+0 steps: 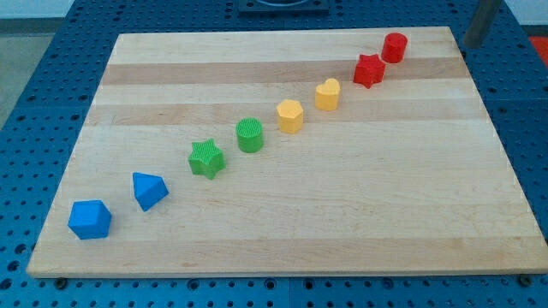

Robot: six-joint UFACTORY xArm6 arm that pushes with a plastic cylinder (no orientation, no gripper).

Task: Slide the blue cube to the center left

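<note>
My tip is in view: it is the lower end of the grey post point(481, 21) at the view's top right. The blue cube point(90, 219) sits at the wooden board's point(342, 214) bottom left, beside a blue wedge-like block point(149, 190).

– What sits by the wooden board's point(342, 214) bottom left?
– A blue wedge block point(149, 190).
– And going up?
– A green star block point(206, 158), green round block point(250, 134), yellow six-sided block point(290, 115), yellow heart block point(327, 94), red star block point(369, 70), red round block point(394, 47).

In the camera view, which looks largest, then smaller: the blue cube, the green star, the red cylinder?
1. blue cube
2. green star
3. red cylinder
The cube lies nearest the view's bottom, so nearness may enlarge it.
</note>
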